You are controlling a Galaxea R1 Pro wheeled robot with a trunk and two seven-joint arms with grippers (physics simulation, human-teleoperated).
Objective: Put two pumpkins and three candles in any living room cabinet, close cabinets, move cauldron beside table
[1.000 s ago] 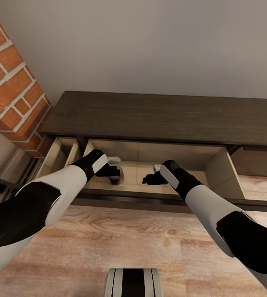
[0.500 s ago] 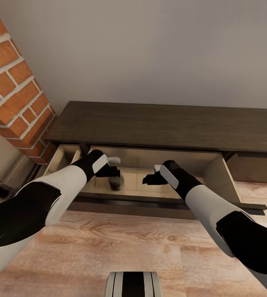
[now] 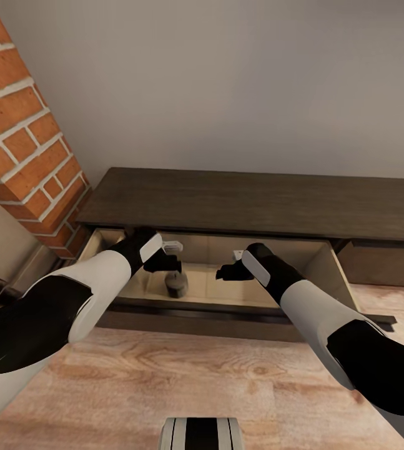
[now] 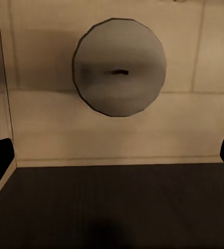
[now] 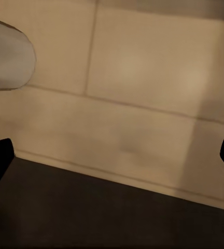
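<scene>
The dark-brown cabinet stands against the wall with a wide drawer pulled out. One grey-brown candle stands upright on the drawer's pale floor; in the left wrist view the candle shows from above with its tiny wick. My left gripper hangs open just above it, empty, both fingertips spread wide. Further right over the same drawer, my right gripper is open and empty too, and a sliver of the candle sits off to its side.
A brick column rises at the cabinet's left end. Another pale open compartment shows left of the drawer, a shut front panel to its right. Wooden floor lies between the drawer and my base.
The whole view has shifted, so the cabinet sits lower in the picture. The candle now stands a little clearer below my left gripper. Both grippers remain open.
</scene>
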